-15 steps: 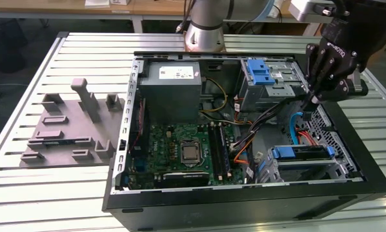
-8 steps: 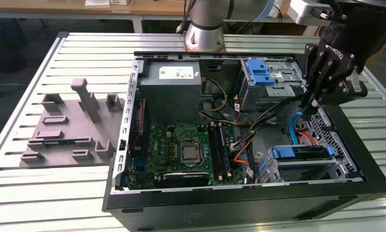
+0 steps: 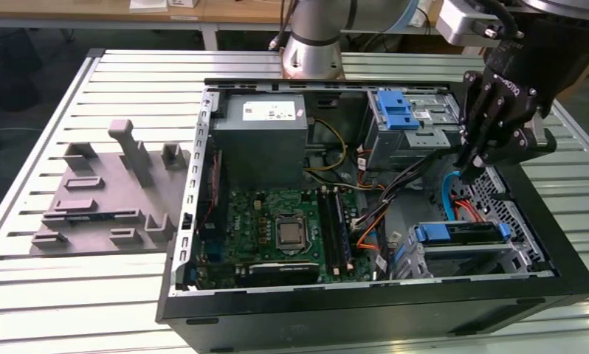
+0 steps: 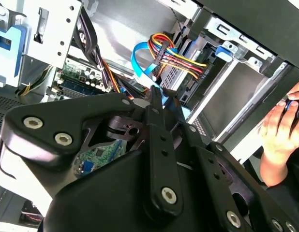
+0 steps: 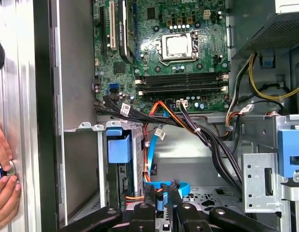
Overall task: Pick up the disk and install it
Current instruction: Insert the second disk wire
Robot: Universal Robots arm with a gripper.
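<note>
Gripper (image 3: 469, 164) hangs inside open PC case (image 3: 373, 310), over the drive-bay side; fingers (image 5: 161, 195) slightly open, nothing between them. Disk (image 3: 459, 234) sits in lower bay nr the case's front wall: silver slab, blue frame w/ tab showing. Person's hand (image 4: 280, 130) rests outside the case.

No print but ROBOTIQ on the gripper can be read here. The grey power supply (image 3: 265, 136) carries a small white sticker (image 3: 277, 112) with dark marks too fine to make out. The motherboard (image 5: 164, 53) shows white markings in the first wrist view, none of them legible.
</note>
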